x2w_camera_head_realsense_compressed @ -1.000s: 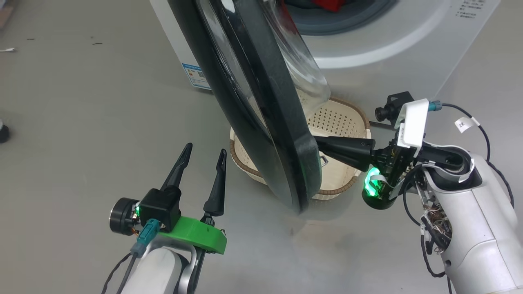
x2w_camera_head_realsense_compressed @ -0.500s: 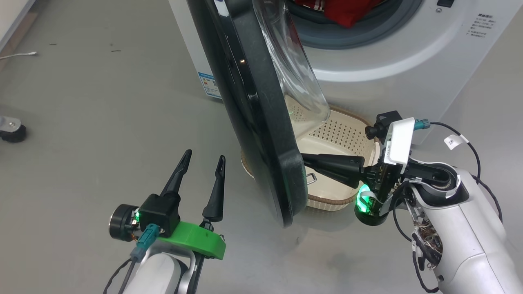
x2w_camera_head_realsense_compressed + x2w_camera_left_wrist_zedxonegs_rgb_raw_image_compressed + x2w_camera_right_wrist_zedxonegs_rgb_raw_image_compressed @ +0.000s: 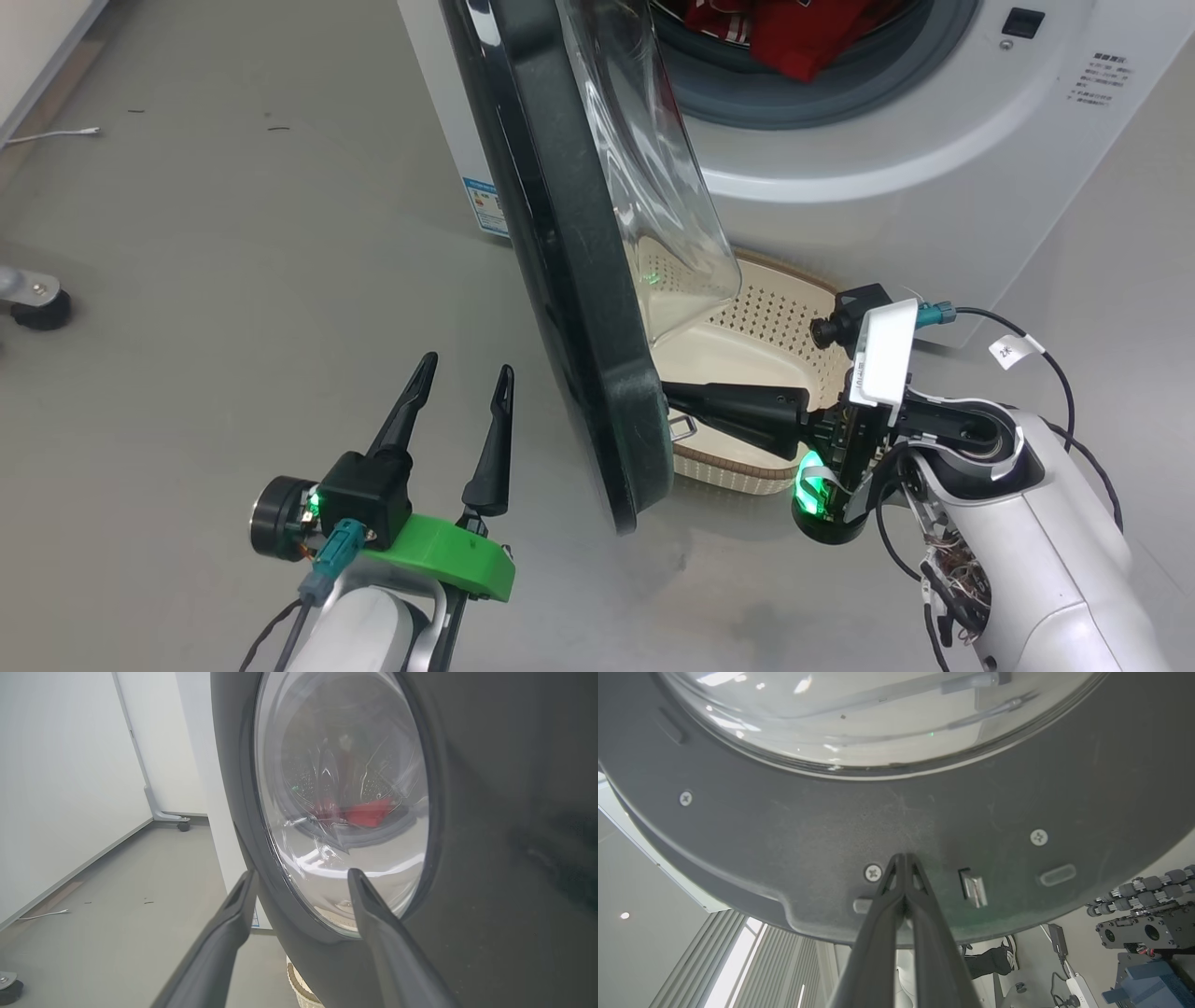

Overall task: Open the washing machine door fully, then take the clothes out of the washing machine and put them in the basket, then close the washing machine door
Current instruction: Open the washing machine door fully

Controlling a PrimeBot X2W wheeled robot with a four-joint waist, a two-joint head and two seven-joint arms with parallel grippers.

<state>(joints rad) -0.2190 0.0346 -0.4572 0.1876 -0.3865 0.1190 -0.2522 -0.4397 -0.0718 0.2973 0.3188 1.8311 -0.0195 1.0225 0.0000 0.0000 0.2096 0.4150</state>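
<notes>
Door point(image 3: 597, 355): swung out from washer point(image 3: 887, 159) — seen edge-on.
Right gripper point(image 3: 668, 397): fingers pressed together, tips set against door's inner rim.
Left gripper point(image 3: 469, 364): fingers spread, nothing held.
Clothes point(image 3: 794, 37): left inside washer.
Basket point(image 3: 766, 317): set on floor below opening — partly hidden by door.

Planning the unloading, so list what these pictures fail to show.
Head view: the clothes are cut off by the top edge; their number cannot be told.
Head view: the washing machine door and the right pincer hide part of the basket.
Left wrist view: the door distorts the drum seen through it.
</notes>
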